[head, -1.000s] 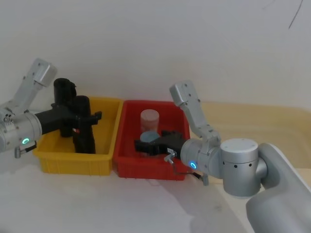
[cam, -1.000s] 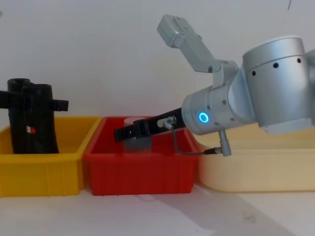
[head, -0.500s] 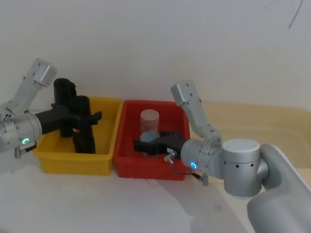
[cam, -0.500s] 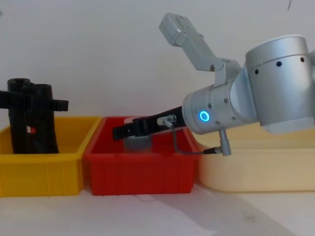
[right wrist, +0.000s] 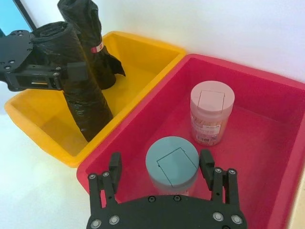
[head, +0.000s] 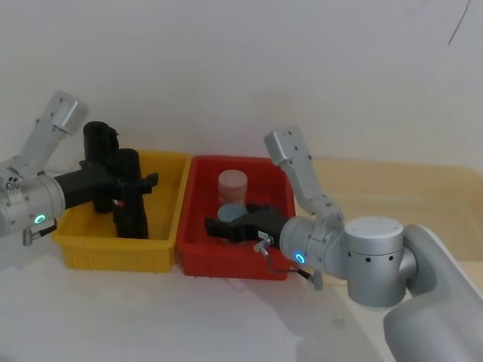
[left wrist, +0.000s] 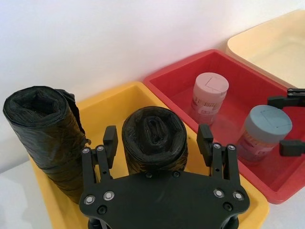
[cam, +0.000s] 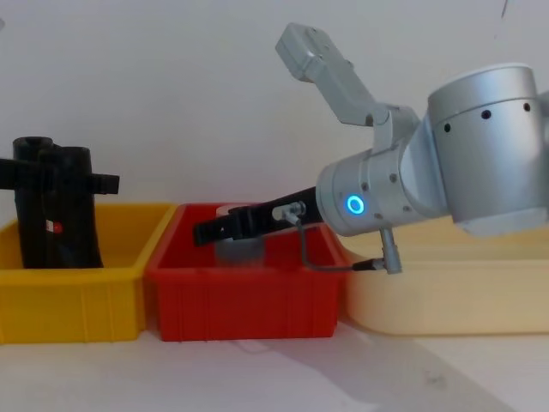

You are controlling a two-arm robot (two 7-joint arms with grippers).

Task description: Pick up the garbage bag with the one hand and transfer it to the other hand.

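Observation:
The garbage bag (head: 130, 211) is a smooth black roll standing upright in the yellow bin (head: 113, 253). My left gripper (head: 139, 184) reaches in from the left and is open. Its fingers straddle the top of the roll (left wrist: 153, 140) with a small gap on each side. My right gripper (head: 215, 225) is open over the red bin (head: 226, 260). Its fingers (right wrist: 114, 168) sit either side of a grey-lidded jar (right wrist: 171, 164) without touching it.
A second, lumpy black roll (head: 98, 147) stands just behind the garbage bag in the yellow bin. A pink jar (right wrist: 211, 112) stands farther back in the red bin. A cream tray (cam: 446, 292) lies to the right of the red bin.
My right gripper has crept a little further to the left over the red bin. The left gripper and both rolls have not moved.

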